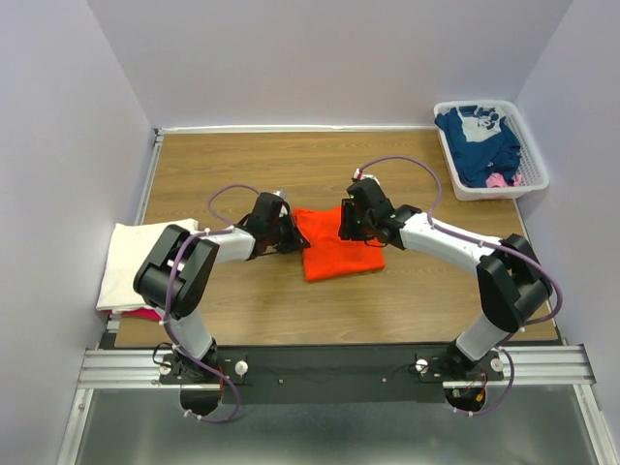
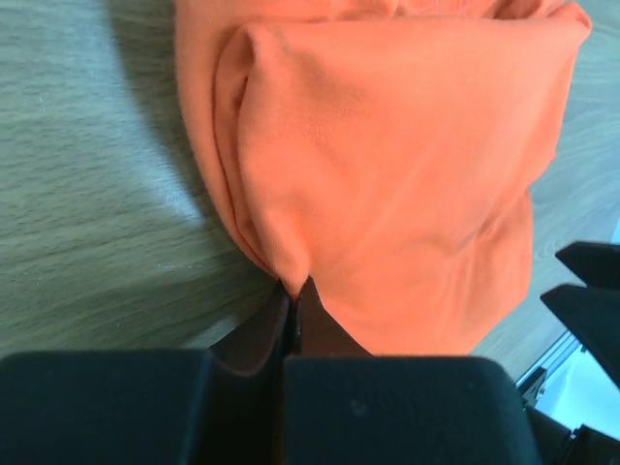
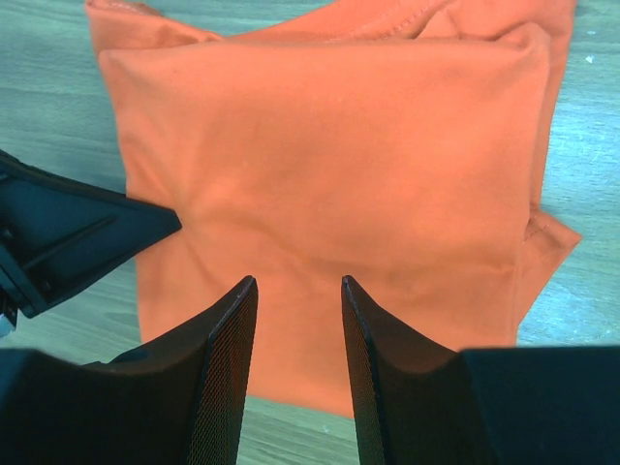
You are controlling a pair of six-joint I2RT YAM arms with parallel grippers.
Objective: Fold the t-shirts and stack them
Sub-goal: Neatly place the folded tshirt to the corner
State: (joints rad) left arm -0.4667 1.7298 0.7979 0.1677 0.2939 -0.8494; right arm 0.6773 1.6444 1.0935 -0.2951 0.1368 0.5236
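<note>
The orange shirt (image 1: 337,247) lies folded into a rough rectangle at the middle of the desk (image 1: 387,310). Its far edge is bunched with loose folds and its near edge is straight. The left claw (image 1: 291,237) is clamped tight on a small pinch of cloth at the shirt's left edge, and the left wrist view shows the fabric pulled into a peak there. The right claw (image 3: 298,329) hovers over the shirt's far right part. Its fingers (image 3: 228,358) stand moderately apart with nothing gripped between them and the orange cloth lying flat below.

Bare wood surrounds the shirt. There is a broad strip between its near edge and the arm bases, another behind it up to the back wall, and a stretch on the right out to the white basket (image 1: 538,179) in the far right corner. A navy shirt (image 1: 480,145) is heaped in that basket.

On the left, well apart from the orange shirt, a cream shirt (image 1: 136,262) lies folded at the desk's left edge. It rests on a pink shirt (image 1: 145,313) whose near edge peeks out beneath it.
</note>
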